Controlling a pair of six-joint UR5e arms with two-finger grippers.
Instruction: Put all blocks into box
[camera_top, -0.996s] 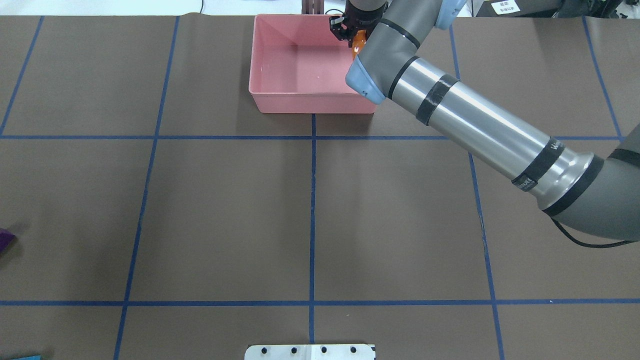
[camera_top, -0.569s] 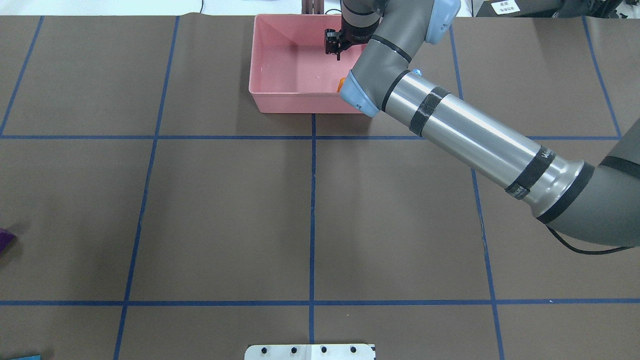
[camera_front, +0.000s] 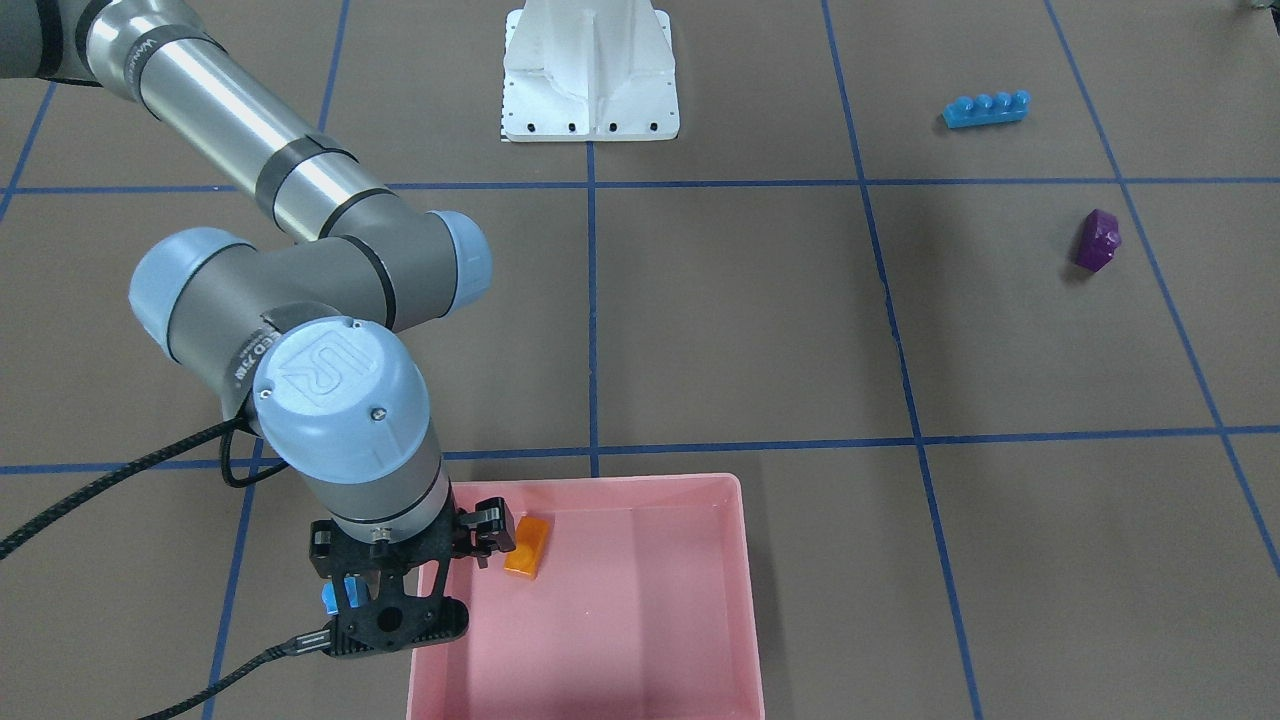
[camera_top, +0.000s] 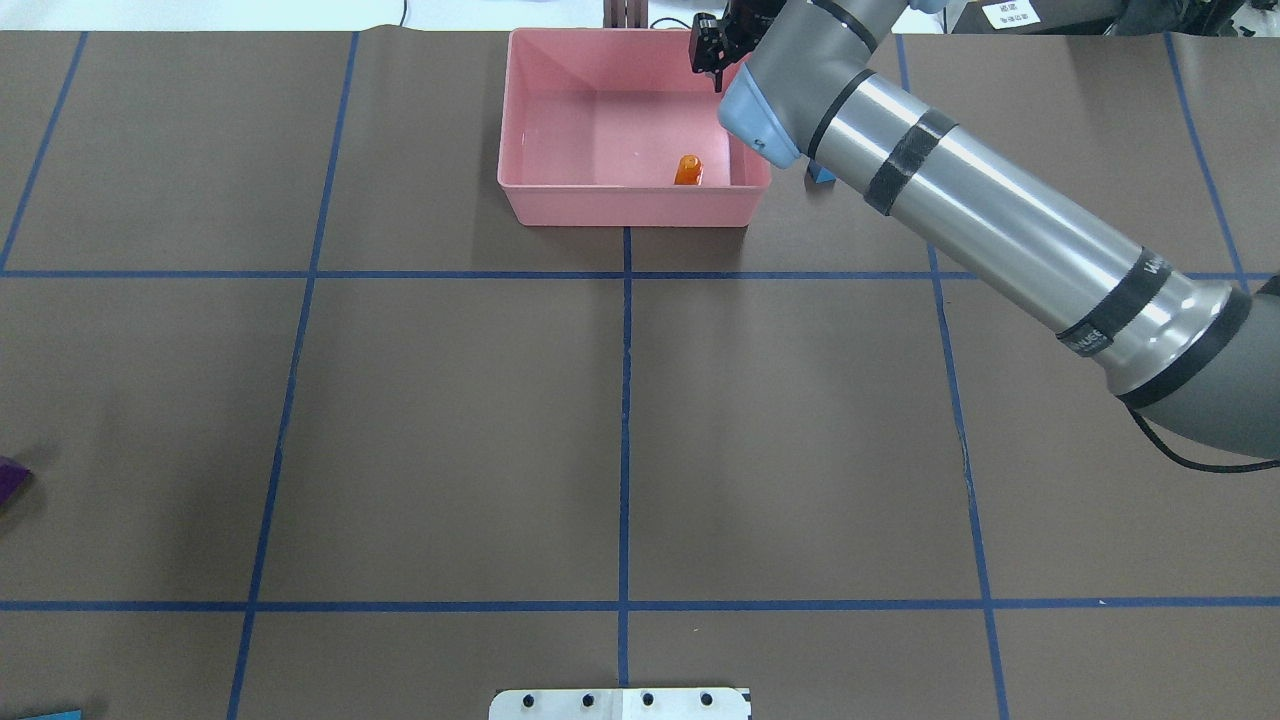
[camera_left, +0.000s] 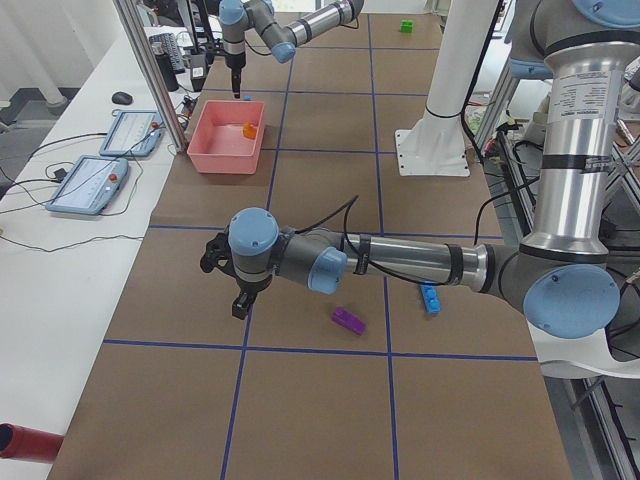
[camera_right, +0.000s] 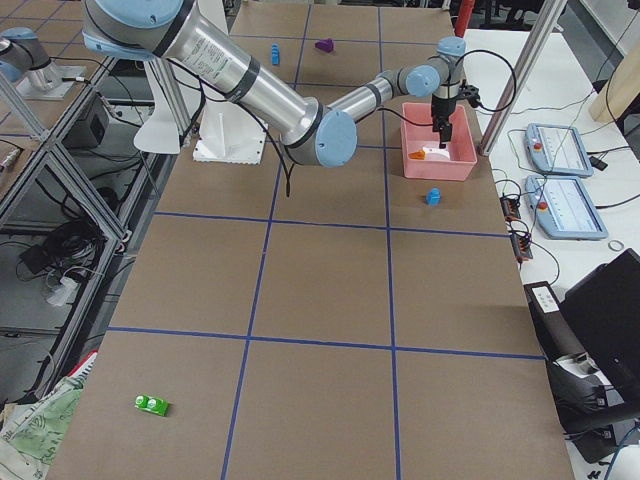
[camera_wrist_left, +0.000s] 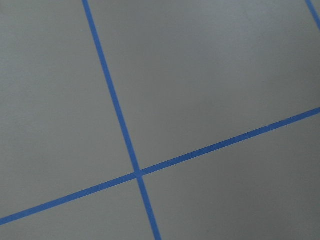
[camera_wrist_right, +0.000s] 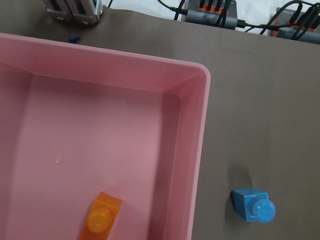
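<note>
Overhead exterior: right gripper (camera_top: 712, 62) hangs over the far right corner of the pink box (camera_top: 520, 190), above rim height. Fingers look spread and it holds nothing.

Orange block (camera_top: 688, 170) lies loose on the box floor, close to the wall on the robot's side. That reads as dropped in, not placed. 1 of 5 in, by my count.

1-stud blue cube (camera_wrist_right: 254, 207) stands on the table just beside the box's right wall, not touching it. It's the nearest piece. My guess is the gripper sits high there to clear the rim before going for the cube.

Left gripper (camera_left: 238, 300) hovers high over bare table. I can't tell if it's open or closed; its wrist view shows only brown paper and blue tape lines. Purple block (camera_front: 1097, 240) and the 4-stud blue bar (camera_front: 986, 108) lie near it on the left side, so those are probably its job.

Green block (camera_right: 151, 404) lies at the table's right end, well apart from everything.
</note>
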